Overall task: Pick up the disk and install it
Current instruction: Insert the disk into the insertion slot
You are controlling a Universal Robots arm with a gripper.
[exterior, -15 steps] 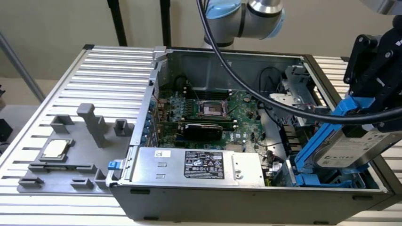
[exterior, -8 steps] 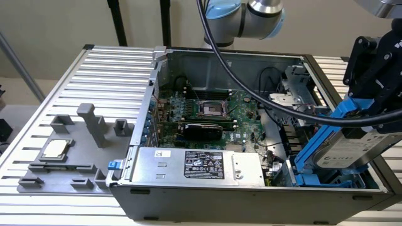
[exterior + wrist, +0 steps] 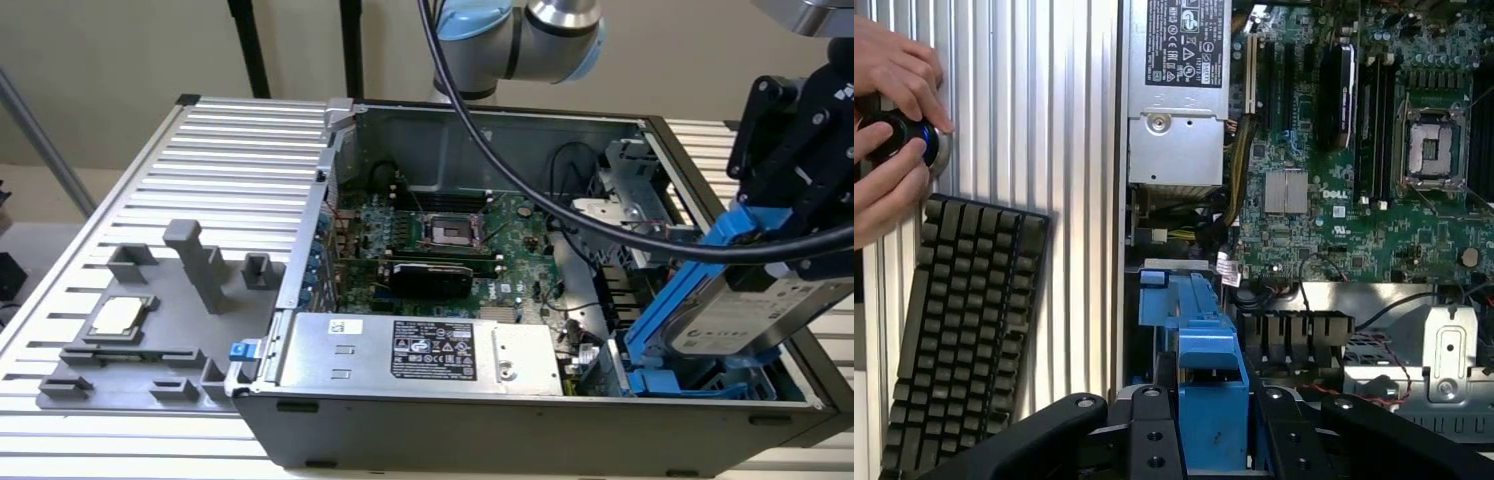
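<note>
Claw is closed on the disk: you have it gripped by its blue rails. In the wrist view, the black fingers sit one on each side of the blue carrier.

Disk position, exterior view: it is tilted, label side towards the camera. Its upper end is in the claw. Its lower end is down at the blue bay, in the near corner of the case on the exterior view's right. You cannot tell from here whether the rails touch the bay or are seated in it.

Inside the case:
- The power supply lies along the near wall, just beside the bay.
- The motherboard is behind it, with the socket open.

On the worktop, to the exterior view's left of the case, stands a grey fixture. A chip rests on it, well apart from the disk.

In the wrist view, two hands rest on a round knob. A keyboard lies just beside them on the ribbed worktop.
</note>
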